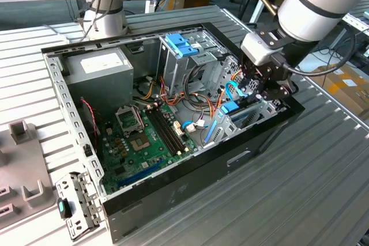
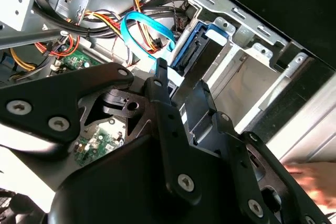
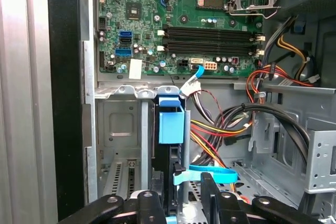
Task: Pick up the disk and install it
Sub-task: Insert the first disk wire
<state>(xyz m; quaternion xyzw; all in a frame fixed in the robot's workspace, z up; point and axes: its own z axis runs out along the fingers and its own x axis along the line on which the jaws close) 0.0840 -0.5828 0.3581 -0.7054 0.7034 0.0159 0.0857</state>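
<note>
Hand: the hand is low inside the open computer case at the exterior view's right, its fingers narrowed around the disk.
Disk: standing on edge in the metal bay by the case's side wall, light-blue rail showing.
Motherboard: the motherboard lies mid-case.
Cables: a blue ribbon cable loops just beside the hand.
Counter: the counter carries the case.

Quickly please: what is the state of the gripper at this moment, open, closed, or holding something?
Gripper: jaws part open, not gripping the disk, which stands on edge in the case's drive bay.
</note>
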